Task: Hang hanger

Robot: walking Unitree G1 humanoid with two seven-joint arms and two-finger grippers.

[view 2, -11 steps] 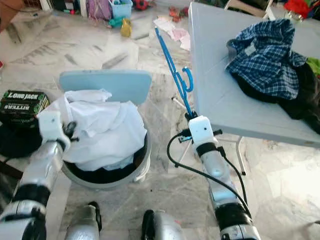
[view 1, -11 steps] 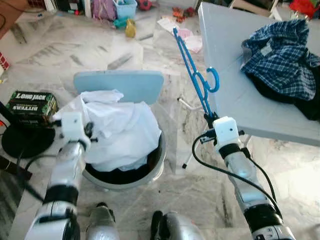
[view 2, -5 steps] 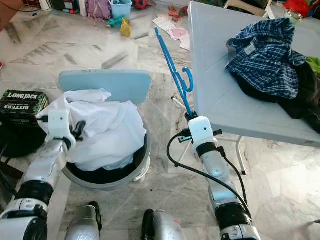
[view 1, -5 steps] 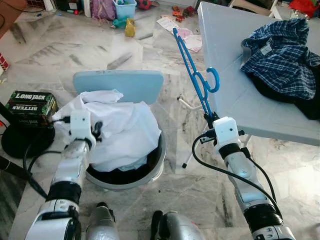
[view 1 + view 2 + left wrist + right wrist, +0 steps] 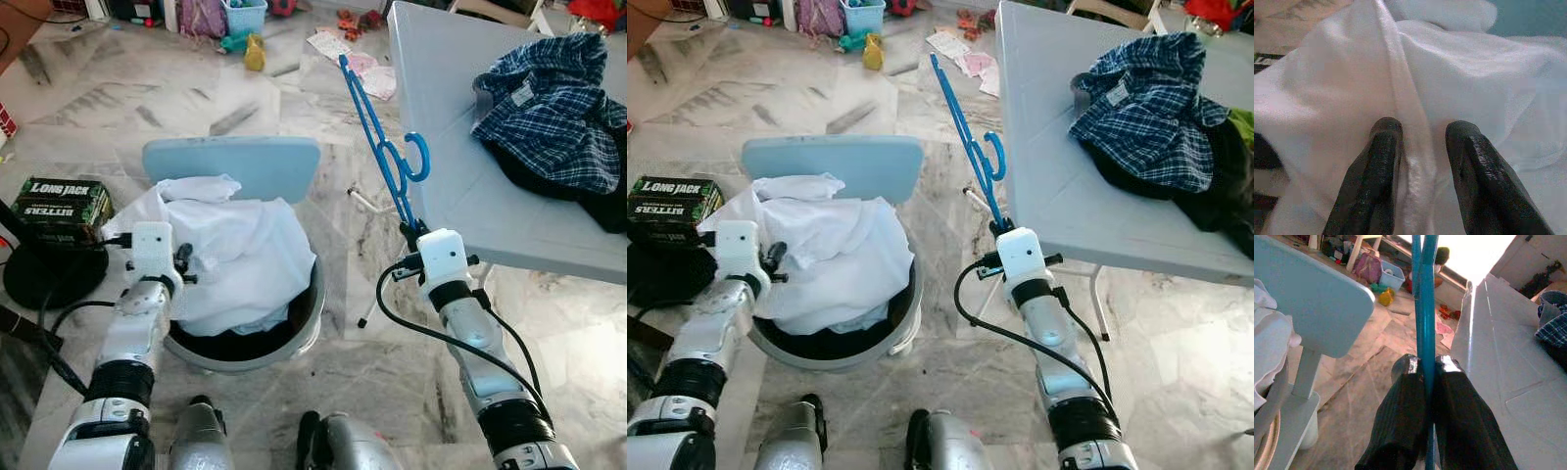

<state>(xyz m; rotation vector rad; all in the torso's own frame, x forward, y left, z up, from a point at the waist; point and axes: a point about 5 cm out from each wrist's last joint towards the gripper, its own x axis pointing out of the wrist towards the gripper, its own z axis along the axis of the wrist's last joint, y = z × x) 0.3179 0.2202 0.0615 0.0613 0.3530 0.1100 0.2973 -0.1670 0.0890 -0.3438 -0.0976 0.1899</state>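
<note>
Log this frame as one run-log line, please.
right pincer: shut on blue hanger, held upright beside grey table | left pincer: open over white cloth in basket

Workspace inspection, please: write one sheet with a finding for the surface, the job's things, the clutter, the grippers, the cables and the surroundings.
Surface: grey table, marble floor.
Job's things: blue hanger held upright; white cloth heaped in basket.
Clutter: plaid shirt on table; Long Jack box; toys far off.
Grippers: right gripper shut on hanger; left gripper open over a cloth fold.
Cables: black cable along right arm.
Surroundings: pale blue chair back behind basket.
</note>
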